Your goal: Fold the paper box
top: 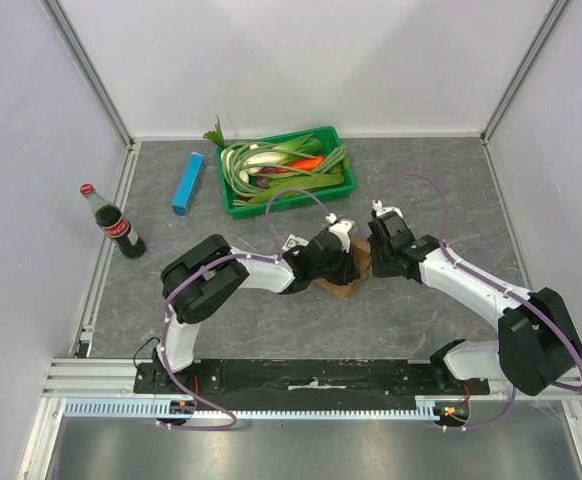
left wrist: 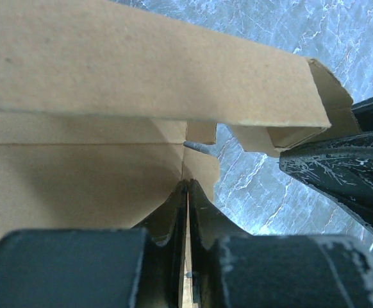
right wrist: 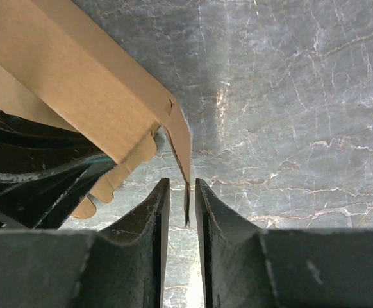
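The brown paper box (top: 347,287) sits half-folded between the two arms at mid-table. My left gripper (top: 339,262) is shut and empty, its tips against the box; in the left wrist view the closed fingertips (left wrist: 188,183) rest against the cardboard at a crease, with a folded wall (left wrist: 109,77) overhead. My right gripper (top: 375,258) faces it from the right. Seen from the right wrist, its jaws (right wrist: 180,182) stand slightly apart around the tip of a cardboard flap (right wrist: 181,154), with a small gap on each side. The box body (right wrist: 77,77) fills that view's upper left.
A green tray (top: 343,186) of vegetables stands at the back, with a slim blue box (top: 187,183) to its left. A cola bottle (top: 114,222) stands upright at the far left. White walls enclose the grey table on three sides.
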`<state>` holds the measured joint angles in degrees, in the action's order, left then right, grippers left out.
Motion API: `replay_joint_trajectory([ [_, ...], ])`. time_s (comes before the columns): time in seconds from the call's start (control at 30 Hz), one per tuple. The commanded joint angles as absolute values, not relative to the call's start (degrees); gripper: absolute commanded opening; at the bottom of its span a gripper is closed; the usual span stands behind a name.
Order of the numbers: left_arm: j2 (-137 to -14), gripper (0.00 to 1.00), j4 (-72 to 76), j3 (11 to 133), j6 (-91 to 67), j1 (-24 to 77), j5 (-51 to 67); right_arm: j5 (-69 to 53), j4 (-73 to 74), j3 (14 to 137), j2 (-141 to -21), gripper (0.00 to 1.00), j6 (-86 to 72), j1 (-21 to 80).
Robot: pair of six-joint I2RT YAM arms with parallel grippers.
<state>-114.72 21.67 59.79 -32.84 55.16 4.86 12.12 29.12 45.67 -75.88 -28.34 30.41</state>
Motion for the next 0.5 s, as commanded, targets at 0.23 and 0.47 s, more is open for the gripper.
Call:
replay_joint_trajectory([
  [0.23, -111.27, 0.23, 18.19, 59.42, -30.23, 55.46, 4.22, 9.75, 27.95, 45.35, -73.39, 0.18, -28.48, 28.65],
  [0.47, -110.47, 0.19, 18.28, 58.98, -29.53, 55.63, 4.48, 9.41, 27.69, 46.58, -74.44, 0.19, -28.39, 28.65],
])
